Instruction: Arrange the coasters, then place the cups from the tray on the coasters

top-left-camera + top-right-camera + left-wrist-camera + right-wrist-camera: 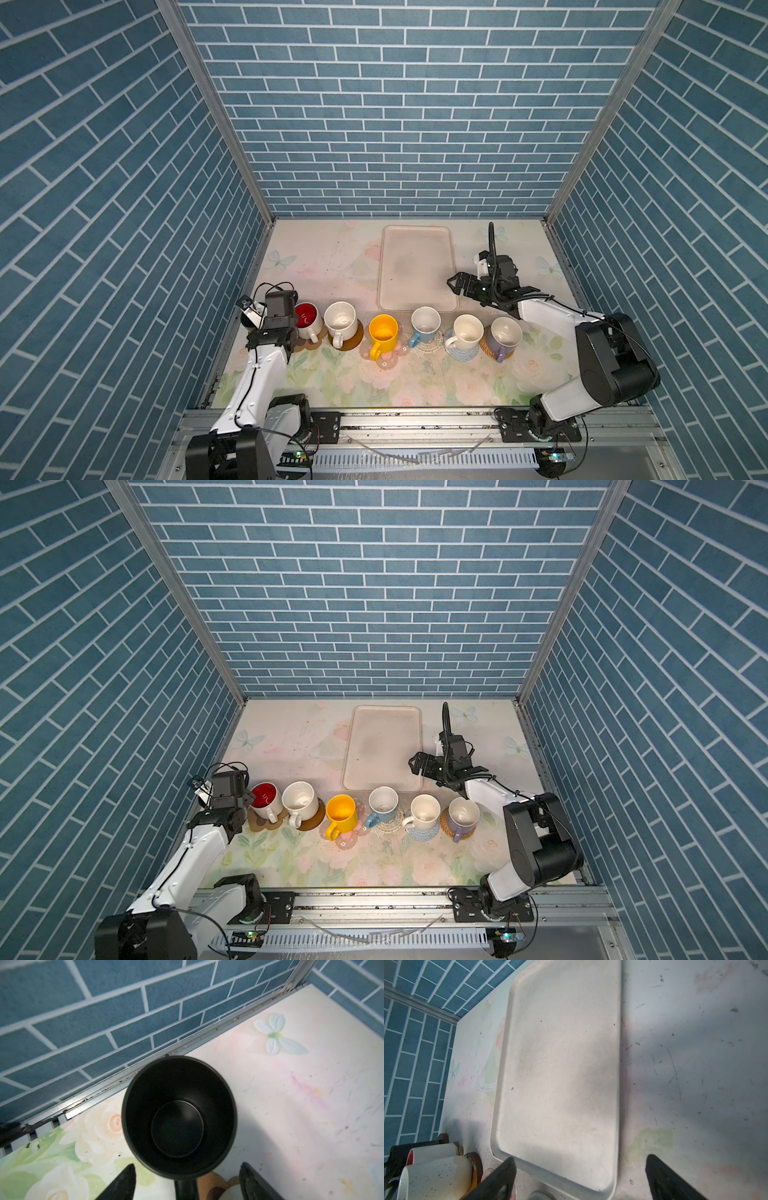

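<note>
Where the left arm [266, 361] blocks both top views: black cup [178, 1113] at the left wall [83, 1043]; its footing hidden.
Left claw [187, 1164]: spread wide astride its handle [186, 1188], gripping nothing; fingers [124, 1184] cut off.
Right claw [581, 1157]: wide, empty, over tray [500, 1105] right edge.

Black mug [178, 1113] unseen under left arm [266, 357] in both top views; handle partly off-frame.

no readable text, labels or numbers anywhere.
</note>
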